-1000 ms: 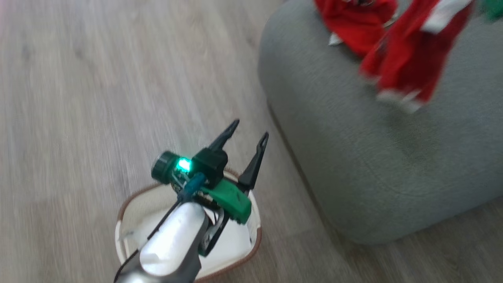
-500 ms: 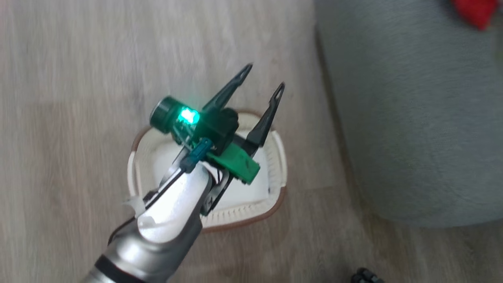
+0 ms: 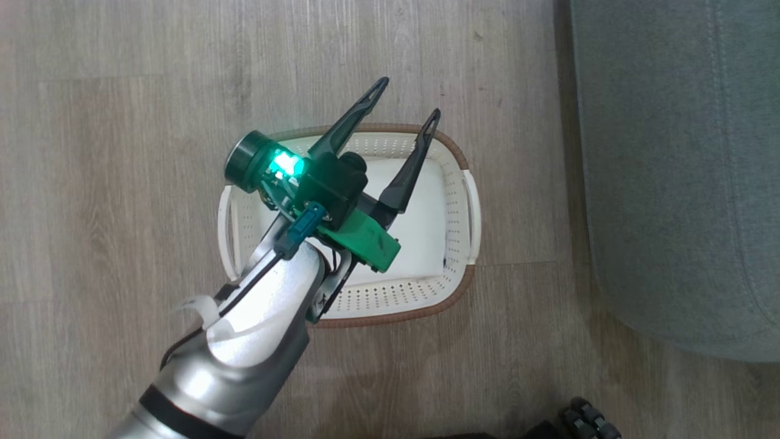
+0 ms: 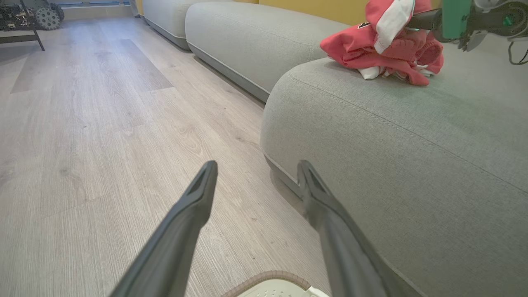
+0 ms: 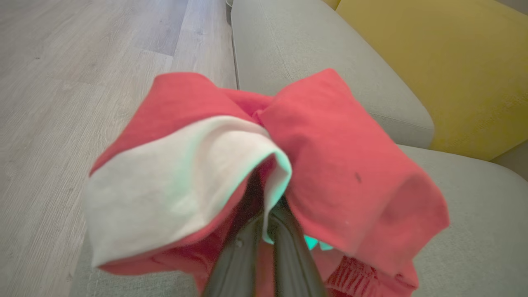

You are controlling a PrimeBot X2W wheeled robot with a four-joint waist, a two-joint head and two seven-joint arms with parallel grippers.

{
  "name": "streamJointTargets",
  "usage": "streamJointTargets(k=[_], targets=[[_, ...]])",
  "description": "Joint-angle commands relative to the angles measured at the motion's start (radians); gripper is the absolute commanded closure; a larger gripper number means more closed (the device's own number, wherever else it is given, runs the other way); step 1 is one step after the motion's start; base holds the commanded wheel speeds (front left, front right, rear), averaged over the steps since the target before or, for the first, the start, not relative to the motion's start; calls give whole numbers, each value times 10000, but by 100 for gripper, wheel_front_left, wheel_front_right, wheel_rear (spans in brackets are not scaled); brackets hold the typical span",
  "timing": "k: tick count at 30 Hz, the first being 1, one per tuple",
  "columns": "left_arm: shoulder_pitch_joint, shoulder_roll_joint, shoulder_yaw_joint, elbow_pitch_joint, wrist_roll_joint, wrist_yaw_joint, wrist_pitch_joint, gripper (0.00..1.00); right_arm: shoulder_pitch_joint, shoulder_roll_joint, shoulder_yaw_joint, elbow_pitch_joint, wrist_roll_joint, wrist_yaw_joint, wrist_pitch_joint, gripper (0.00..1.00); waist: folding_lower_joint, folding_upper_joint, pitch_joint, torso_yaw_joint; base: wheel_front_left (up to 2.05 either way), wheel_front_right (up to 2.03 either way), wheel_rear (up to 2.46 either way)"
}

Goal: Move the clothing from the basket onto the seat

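Now you are at the put-down. Your right gripper (image 5: 264, 222) is clamped shut on a red garment (image 5: 330, 156) with a white band, and it hangs over the seat (image 4: 392, 136), above the red heap (image 4: 359, 49) that lies on the seat's top, in from its rounded corner. The basket (image 3: 454, 305) stands on the floor (image 3: 122, 91) just off the seat's side. What shows of its inside is bare white, though your left forearm hides part of it. Your left gripper (image 3: 409, 97) is off the seat as well, out on the basket's side, fingers spread wide and holding nothing.

To do this step well, bring the garment down until most of its fabric rests on the seat before you let go. Aim beside or onto the heap, well in from the seat's edge; cloth this thin looks likely to slide off the curved corner if dropped near it. The white band is folded around your fingers, so open fully and draw straight up from the seat, watching that no fold comes along. Leave the left arm off the seat meanwhile.
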Motion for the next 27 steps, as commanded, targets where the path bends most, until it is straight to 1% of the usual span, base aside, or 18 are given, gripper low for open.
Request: streamJointTargets(k=[1, 2, 3, 4, 5, 6, 7, 11, 12, 17, 21, 23, 24, 27], targets=[[-174, 155, 281, -358, 21, 61, -95, 0, 36, -58, -104, -204, -152, -4, -173, 100, -2, 0, -9, -60, 0, 0, 0], [-170, 171, 293, -353, 12, 74, -95, 0, 58, -4, -166, -160, -215, -4, -224, 100, -2, 0, -11, -96, 0, 0, 0], [-163, 189, 305, -346, 4, 88, -95, 0, 78, 50, -220, -123, -275, -4, -271, 95, -2, 0, -20, -140, 0, 0, 0], [-153, 207, 319, -334, -8, 102, -95, 0, 96, 104, -267, -94, -331, -4, -315, 78, -2, 0, -36, -187, 0, 0, 0], [-141, 221, 332, -321, -22, 115, -95, 0, 116, 152, -306, -71, -381, -4, -355, 56, -2, 0, -55, -233, 0, 0, 0], [-127, 234, 347, -307, -38, 131, -95, 0, 139, 204, -332, -59, -424, -4, -395, 26, -2, 0, -85, -286, 0, 0, 0], [-108, 240, 361, -299, -60, 143, -95, 0, 168, 252, -339, -71, -470, -4, -439, 0, -2, 0, -120, -337, 0, 0, 0], [-17, 256, 427, -296, -149, 196, -95, 0, 366, 501, -307, -137, -518, -4, -562, 0, -2, 0, -357, -554, 0, 0, 0], [49, 260, 474, -289, -205, 231, -95, 0, 513, 629, -226, -197, -477, -4, -596, 0, -2, 0, -518, -670, 0, 0, 0], [266, 252, 636, -270, -395, 313, -95, 0, 1026, 858, 65, -477, -202, -4, -629, 0, -2, 0, -1007, -916, 0, 0, 0], [433, 236, 734, -231, -511, 357, -95, 0, 1425, 922, 308, -806, 64, -4, -632, 0, -2, 0, -1365, -1010, 0, 0, 0], [608, 231, 840, -186, -596, 399, -95, 0, 1809, 942, 643, -1143, 323, -4, -633, 0, -2, 0, -1792, -1067, 0, 0, 0], [608, 231, 840, -186, -596, 399, -95, 0, 1809, 942, 643, -1143, 323, -4, -633, 0, -2, 0, -1792, -1067, 0, 0, 0], [864, 190, 1017, -156, -777, 452, -95, 0, 2152, 949, 1019, -1455, 612, -4, -634, 0, -2, 0, -2263, -1062, 0, 0, 0]])
